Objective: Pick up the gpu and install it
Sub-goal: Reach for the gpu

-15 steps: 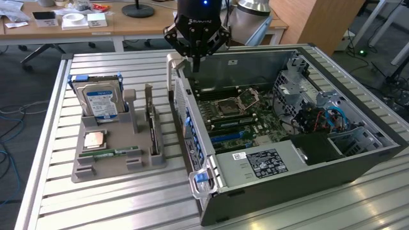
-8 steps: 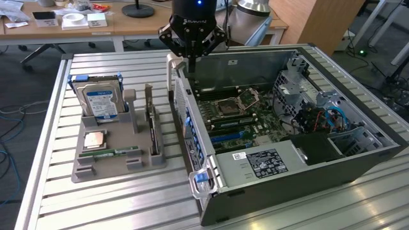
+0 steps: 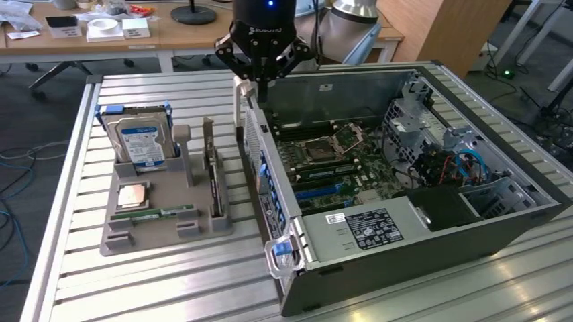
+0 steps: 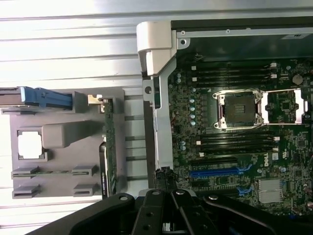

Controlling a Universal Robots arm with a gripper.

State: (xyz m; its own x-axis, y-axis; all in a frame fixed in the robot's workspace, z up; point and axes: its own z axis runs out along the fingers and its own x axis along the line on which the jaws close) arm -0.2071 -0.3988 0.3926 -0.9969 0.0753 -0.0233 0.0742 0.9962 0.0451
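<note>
The tool [image 3: 260,86] hangs pinched shut, apparently empty, above the computer case's [image 3: 403,258] rear wall. The gpu [image 3: 212,171] stands edge-on in the grey rack [image 3: 152,229] on the surface beside the case. It is probably light, stiff and fragile, and best gripped across its upper edge.
</note>
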